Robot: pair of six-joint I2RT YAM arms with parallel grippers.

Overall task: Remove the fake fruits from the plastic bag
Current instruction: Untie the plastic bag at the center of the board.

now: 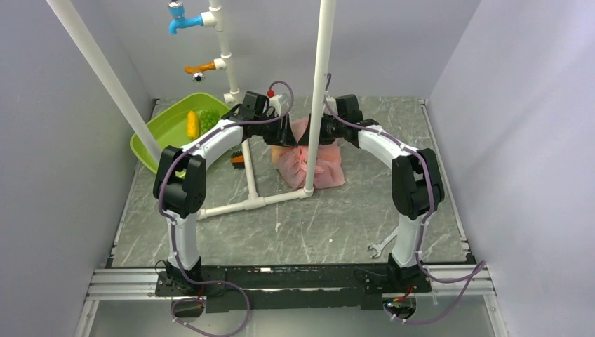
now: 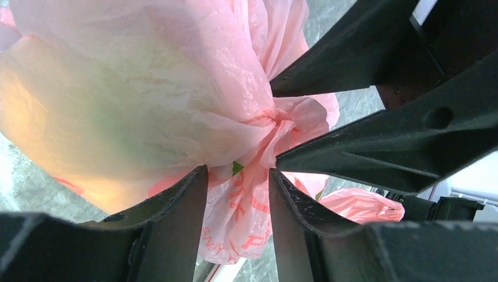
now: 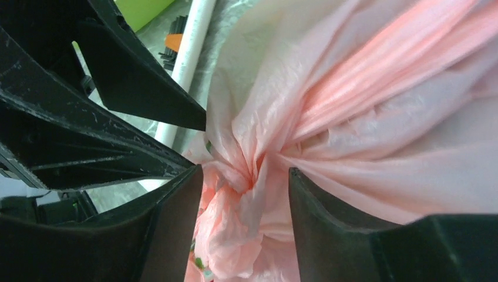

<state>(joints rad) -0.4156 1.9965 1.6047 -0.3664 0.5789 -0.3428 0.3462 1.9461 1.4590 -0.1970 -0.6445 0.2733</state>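
Pink plastic bag [image 2: 147,88] is bunching into a twisted neck. Left tool [image 2: 238,173] and right tool [image 3: 245,173] are both part open at that neck, tip to tip.

Pipe post [image 1: 317,105] fronts plastic bag [image 1: 328,168]; near table [image 1: 316,232] seemingly open.

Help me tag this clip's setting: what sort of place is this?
Likely a robot test cell staged as a mock sink area: grey walls box in a marble-look table, white PVC pipes carry toy taps, and two arms are bolted at its edge.
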